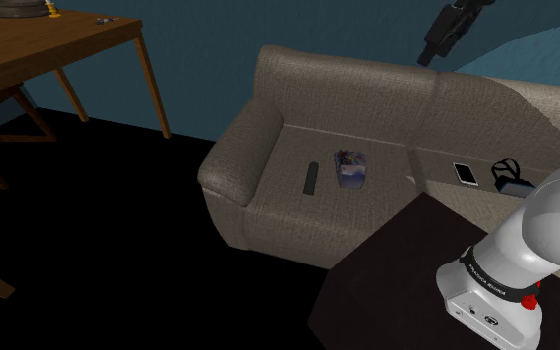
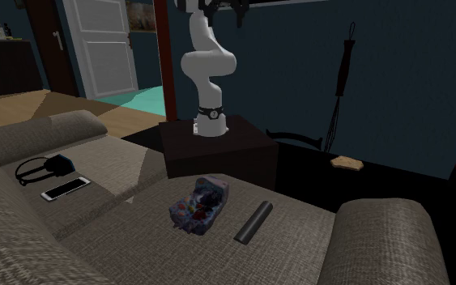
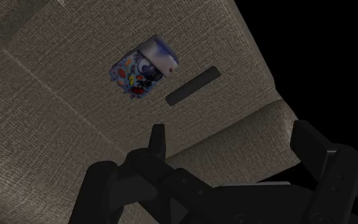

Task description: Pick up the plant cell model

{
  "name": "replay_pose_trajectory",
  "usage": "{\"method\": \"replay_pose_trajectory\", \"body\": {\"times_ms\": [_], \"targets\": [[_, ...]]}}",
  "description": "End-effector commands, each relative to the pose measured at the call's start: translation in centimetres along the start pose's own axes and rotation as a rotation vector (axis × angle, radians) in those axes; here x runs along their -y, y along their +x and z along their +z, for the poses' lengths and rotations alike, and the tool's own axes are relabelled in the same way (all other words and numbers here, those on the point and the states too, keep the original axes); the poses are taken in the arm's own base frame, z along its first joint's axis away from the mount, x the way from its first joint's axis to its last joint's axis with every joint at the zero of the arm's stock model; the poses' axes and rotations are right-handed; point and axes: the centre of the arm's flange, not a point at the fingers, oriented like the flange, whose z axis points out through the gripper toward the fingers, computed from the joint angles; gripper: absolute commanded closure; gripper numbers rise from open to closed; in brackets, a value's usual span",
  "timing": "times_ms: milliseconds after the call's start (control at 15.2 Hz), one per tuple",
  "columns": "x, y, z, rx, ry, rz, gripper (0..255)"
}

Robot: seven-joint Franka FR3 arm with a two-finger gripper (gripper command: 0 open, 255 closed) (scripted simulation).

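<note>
The plant cell model (image 1: pixel 350 167) is a small box with bluish walls and colourful bits inside. It lies on the beige sofa seat (image 1: pixel 297 214), close to a black bar (image 1: pixel 310 178). In the second exterior view the model (image 2: pixel 200 205) rests in the middle of the seat cushion. My gripper (image 1: pixel 432 50) hangs high, well clear of the model. Seen from the wrist, the gripper (image 3: pixel 231 130) is open with nothing between its fingers, and the model (image 3: pixel 142 67) lies far below beside the bar (image 3: pixel 192 86).
A white phone (image 1: pixel 466 173) and black headphones (image 1: pixel 509 174) lie on the neighbouring cushion. A wooden table (image 1: pixel 29 50) stands at the shoulder view's upper left. My dark stand (image 2: pixel 218 150) sits against the sofa's front edge. The sofa's armrest (image 2: pixel 380 235) lies beyond the bar.
</note>
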Motion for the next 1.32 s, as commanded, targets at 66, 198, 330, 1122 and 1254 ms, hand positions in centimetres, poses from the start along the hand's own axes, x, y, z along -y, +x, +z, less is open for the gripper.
{"method": "replay_pose_trajectory", "body": {"times_ms": [66,198,330,1122,1254], "targets": [[0.0,0.2,1.3,0.004,-0.008,-0.018,0],[0.0,0.5,3.9,0.013,-0.025,-0.055,0],[0.0,0.9,6.6,0.022,-0.041,-0.091,0],[-1.0,2.4,22.3,0.074,-0.14,-0.31,0],[-1.2,2.6,24.9,0.082,-0.157,-0.347,0]]}}
